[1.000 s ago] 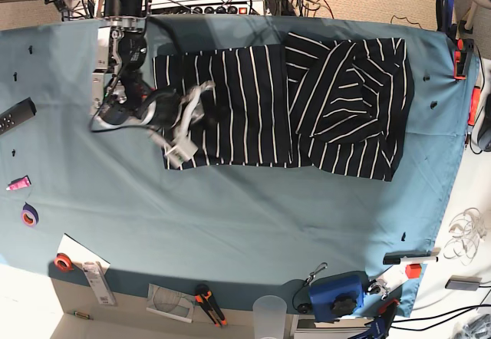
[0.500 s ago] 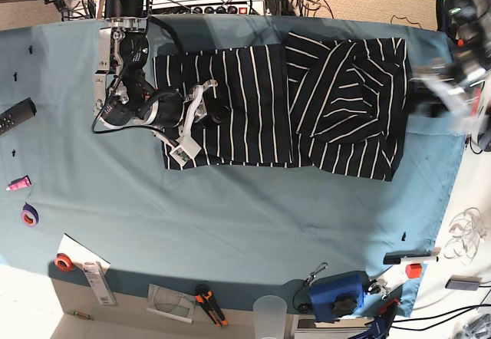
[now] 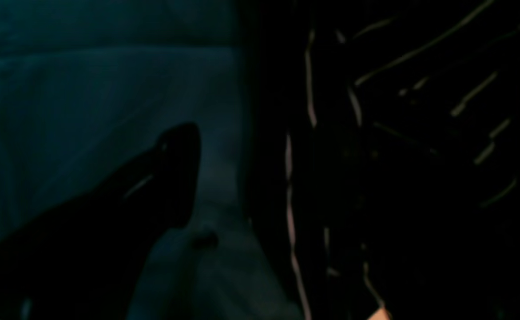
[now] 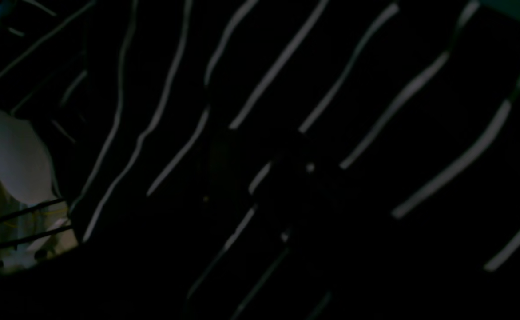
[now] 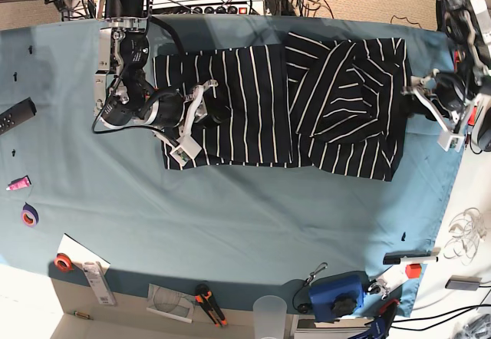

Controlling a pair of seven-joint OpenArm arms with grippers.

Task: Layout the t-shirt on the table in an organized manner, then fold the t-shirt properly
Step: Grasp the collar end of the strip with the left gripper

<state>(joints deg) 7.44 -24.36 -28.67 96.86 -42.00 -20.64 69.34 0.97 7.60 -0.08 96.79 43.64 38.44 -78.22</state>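
Observation:
The dark striped t-shirt [image 5: 307, 109] lies spread across the far middle of the teal table [image 5: 230, 216], its right half rumpled with slanted stripes. My right gripper [image 5: 196, 120] hovers part open over the shirt's left part, its white fingers [image 5: 201, 92] slightly apart. The right wrist view is filled by striped t-shirt [image 4: 286, 89] fabric. My left gripper [image 5: 430, 113] is open at the shirt's right edge. In the left wrist view one dark finger [image 3: 171, 178] hangs over the table [image 3: 86, 89] beside the t-shirt [image 3: 397, 133] edge.
A black remote [image 5: 17, 114], a pink marker [image 5: 17, 183] and tape rolls [image 5: 29, 215] lie at the left. Cutters [image 5: 209, 302], a plastic cup [image 5: 268, 310] and a blue device [image 5: 337, 293] sit along the near edge. Cables crowd the far side.
My left arm has come into view from the upper right, still moving at the shirt's right edge, and its jaws have opened. The right arm has barely moved.

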